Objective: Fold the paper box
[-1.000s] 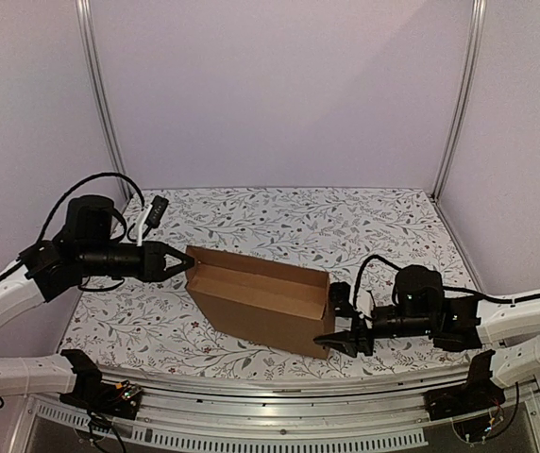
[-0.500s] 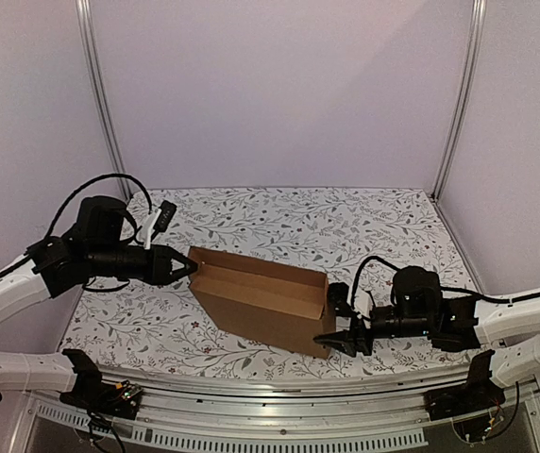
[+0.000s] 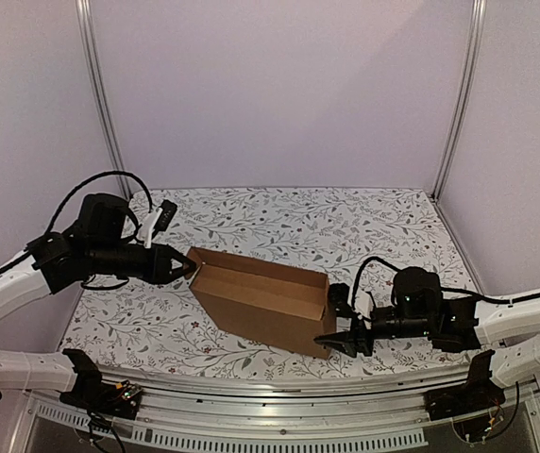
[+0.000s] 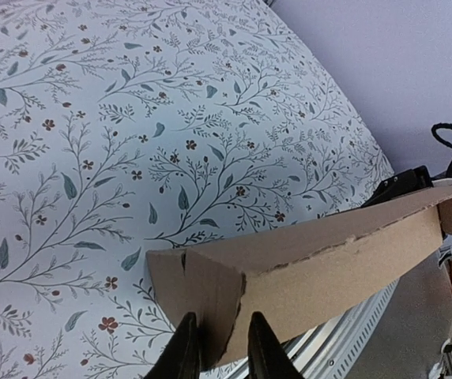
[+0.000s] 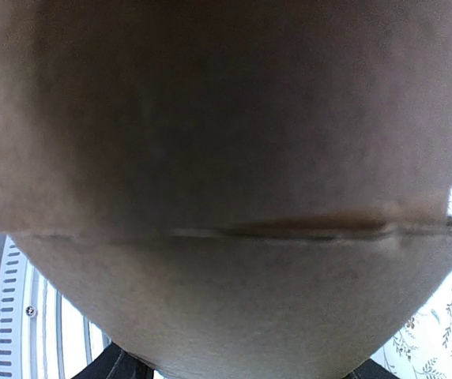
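The paper box [image 3: 261, 302] is a plain brown open-topped trough lying slantwise on the floral table. My left gripper [image 3: 187, 267] is at its left end. In the left wrist view the two black fingers [image 4: 185, 347] straddle the torn edge of the end flap [image 4: 210, 292] with a gap, so the gripper [image 4: 220, 320] is not yet shut on the cardboard. My right gripper [image 3: 336, 321] is at the box's right end with its fingers spread wide. The right wrist view is filled with blurred cardboard [image 5: 226, 158] very close to the lens. Only the dark finger [image 5: 111, 367] edges show at the bottom corners.
A floral cloth [image 3: 345, 226] covers the table. A slotted aluminium rail [image 3: 279, 392] runs along the near edge. Lilac walls with metal posts [image 3: 100, 94] close in the back and sides. A black cable [image 3: 109, 179] loops above the left arm.
My left arm has shifted slightly to the right, its fingers still partly open at the box's left end. The right arm and the box's right end have stayed put.
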Robot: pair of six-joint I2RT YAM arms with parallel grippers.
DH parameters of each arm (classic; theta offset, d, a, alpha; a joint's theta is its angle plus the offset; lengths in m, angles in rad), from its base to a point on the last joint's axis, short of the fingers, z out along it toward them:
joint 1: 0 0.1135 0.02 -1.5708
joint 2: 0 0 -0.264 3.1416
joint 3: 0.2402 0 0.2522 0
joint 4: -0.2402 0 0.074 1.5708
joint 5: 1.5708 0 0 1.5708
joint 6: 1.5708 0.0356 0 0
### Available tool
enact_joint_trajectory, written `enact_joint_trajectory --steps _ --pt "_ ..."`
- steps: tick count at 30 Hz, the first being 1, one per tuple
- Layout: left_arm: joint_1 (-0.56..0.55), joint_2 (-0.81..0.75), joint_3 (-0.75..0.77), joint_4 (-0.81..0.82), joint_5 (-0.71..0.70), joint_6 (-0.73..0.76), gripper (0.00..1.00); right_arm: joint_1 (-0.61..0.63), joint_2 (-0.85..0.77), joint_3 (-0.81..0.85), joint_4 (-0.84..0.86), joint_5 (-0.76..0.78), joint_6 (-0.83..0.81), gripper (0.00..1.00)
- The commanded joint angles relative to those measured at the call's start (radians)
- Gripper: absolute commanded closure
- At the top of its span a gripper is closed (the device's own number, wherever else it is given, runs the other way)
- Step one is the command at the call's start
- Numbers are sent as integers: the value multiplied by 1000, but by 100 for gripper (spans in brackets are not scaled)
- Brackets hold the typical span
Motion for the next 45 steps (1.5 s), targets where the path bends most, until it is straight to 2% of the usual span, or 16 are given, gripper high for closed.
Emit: enact_joint_trajectory --steps 1,14,26,41,45 --pt "-22 5 0 16 21 -13 79 -5 -13 -11 39 13 -1 78" --pt "-36 3 -20 11 -4 -5 85 -4 1 -17 52 14 4 79" --pt "-37 8 -26 -2 -17 2 100 -4 -4 -20 55 20 9 79" --pt "-45 -3 -54 -13 -36 2 100 -2 1 -30 75 38 26 79" --pt "-71 -2 -68 -11 -46 -13 100 -3 5 -29 82 50 34 75"
